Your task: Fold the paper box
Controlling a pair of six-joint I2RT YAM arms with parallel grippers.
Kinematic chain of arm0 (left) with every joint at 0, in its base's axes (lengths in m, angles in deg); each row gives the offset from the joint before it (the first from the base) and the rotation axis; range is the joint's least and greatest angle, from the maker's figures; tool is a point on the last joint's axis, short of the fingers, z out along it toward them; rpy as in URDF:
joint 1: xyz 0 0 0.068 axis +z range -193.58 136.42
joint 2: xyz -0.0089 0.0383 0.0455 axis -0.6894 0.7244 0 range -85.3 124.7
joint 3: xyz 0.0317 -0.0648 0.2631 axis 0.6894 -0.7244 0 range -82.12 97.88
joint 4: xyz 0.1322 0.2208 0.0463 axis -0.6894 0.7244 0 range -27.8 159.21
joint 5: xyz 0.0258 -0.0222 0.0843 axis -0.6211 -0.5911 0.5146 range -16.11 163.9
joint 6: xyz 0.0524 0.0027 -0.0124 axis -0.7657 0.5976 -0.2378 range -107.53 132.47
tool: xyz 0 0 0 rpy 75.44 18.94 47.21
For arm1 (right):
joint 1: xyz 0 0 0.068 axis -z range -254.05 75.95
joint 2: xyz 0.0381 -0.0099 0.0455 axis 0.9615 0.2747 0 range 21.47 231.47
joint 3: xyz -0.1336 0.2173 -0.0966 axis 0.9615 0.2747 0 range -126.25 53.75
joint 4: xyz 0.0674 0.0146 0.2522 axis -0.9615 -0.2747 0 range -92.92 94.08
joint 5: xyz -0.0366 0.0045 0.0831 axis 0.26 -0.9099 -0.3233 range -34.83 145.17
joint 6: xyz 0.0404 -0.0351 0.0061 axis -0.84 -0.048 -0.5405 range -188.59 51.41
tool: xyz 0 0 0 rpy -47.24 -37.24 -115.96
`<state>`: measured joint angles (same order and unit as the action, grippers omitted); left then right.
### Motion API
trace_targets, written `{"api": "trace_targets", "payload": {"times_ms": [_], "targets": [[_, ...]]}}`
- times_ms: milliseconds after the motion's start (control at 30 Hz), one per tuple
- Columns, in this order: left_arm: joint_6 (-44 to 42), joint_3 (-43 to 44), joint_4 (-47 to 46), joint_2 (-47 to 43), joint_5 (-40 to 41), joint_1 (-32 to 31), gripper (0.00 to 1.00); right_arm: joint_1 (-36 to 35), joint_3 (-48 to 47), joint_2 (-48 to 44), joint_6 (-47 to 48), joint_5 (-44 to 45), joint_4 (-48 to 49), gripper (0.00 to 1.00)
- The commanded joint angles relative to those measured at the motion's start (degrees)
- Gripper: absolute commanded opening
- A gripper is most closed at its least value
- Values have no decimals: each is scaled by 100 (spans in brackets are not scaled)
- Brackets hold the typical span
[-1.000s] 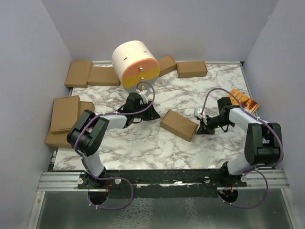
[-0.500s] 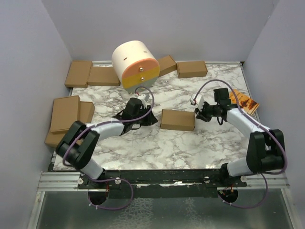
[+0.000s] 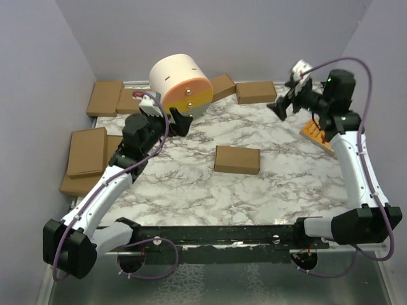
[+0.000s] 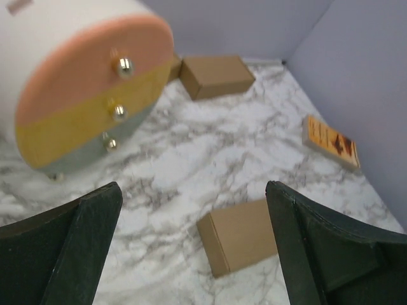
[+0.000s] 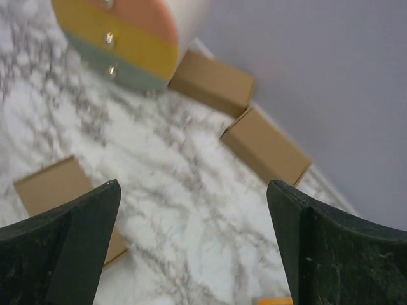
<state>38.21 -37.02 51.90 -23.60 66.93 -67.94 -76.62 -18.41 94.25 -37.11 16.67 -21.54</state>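
Note:
The paper box [image 3: 237,159] lies flat and closed in the middle of the marble table, touched by neither gripper. My left gripper [image 3: 179,121] is raised to the box's back left and stands open, holding nothing. The left wrist view looks down on the paper box [image 4: 245,235] between and below the wide-apart fingers [image 4: 70,248]. My right gripper [image 3: 283,105] hangs open high at the back right, far from the box. In the right wrist view the paper box [image 5: 51,184] shows at the lower left, partly behind one finger [image 5: 63,254].
A white drum with an orange, yellow and green face [image 3: 181,79] stands at the back. Several ready-made brown boxes line the back edge [image 3: 256,92] and the left side [image 3: 87,152]. An orange booklet [image 3: 316,135] lies at the right edge under the right arm.
Both grippers have opened. Both arms rose and drew back, left to the back left, right to the back right. The box stays flat.

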Motion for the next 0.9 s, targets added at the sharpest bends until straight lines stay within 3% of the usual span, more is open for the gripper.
{"api": "trace_targets", "payload": {"times_ms": [0,100,200,333,500,867], "targets": [[-288,1324,536,-110,-321,333,99,208,-1666,204,-2076,-525,-433,100],[-576,2453,1375,88,-464,361,99,205,-2025,-66,-2699,-49,-67,100],[-831,3543,2199,349,-509,370,99,206,-2848,91,-2735,34,-430,100],[-945,4390,2757,465,-517,370,99,204,-3491,148,-3191,430,-612,100],[-949,4882,3033,497,-568,375,99,205,-4055,140,-3634,1178,-987,100],[-910,4963,3007,494,-726,376,99,213,-4057,-69,-3243,845,-1275,100]]}}
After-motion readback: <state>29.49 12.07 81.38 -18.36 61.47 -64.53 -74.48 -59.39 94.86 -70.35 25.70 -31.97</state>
